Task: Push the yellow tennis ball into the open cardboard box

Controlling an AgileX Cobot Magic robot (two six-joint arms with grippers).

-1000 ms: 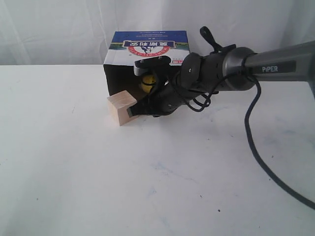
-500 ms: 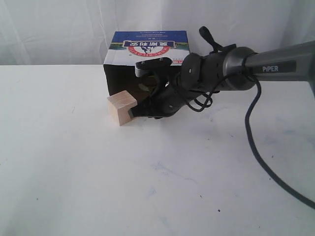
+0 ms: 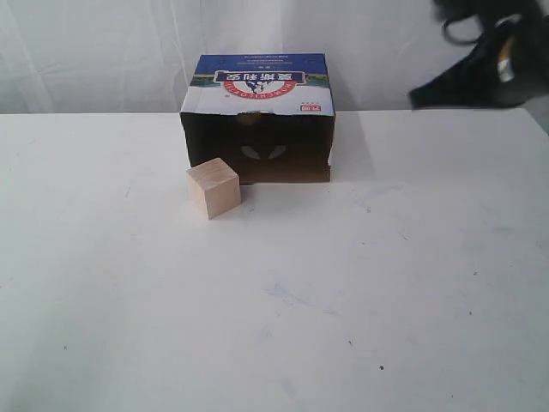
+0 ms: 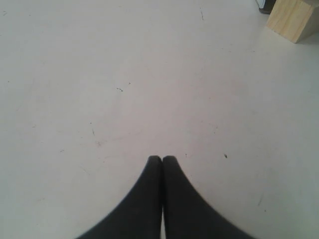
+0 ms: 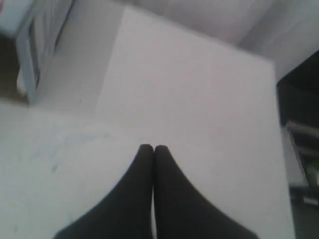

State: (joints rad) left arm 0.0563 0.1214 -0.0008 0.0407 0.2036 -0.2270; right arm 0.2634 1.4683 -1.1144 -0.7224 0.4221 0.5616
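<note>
Both grippers are closed on nothing. Our left gripper point(image 4: 162, 159) has its two dark fingers pressed tip to tip above the bare white table point(image 3: 360, 309), and our right gripper point(image 5: 153, 148) shows the same closed pair with nothing between them. In the exterior view the right arm point(image 3: 480, 73) is only a dark blur high at the far right, well apart from everything on the table.

We cannot see the small yellow tennis ball in any view. The large brown open cardboard box with the blue-and-white printed top point(image 3: 257, 81) faces us with a dark mouth. A pale mark shows deep inside it, but we see no yellow there. We judge the ball is probably inside, hidden by the shadow, and we cannot confirm it.

The pale wooden cube point(image 3: 214, 188) sits just beside the left corner of the box mouth.

The main risk is the ball rolling back out, since nothing blocks the opening. If we reach in again to check, a low arm could clip the cube or shove the light box backwards. A blind poke into the dark interior could also knock the ball out.
</note>
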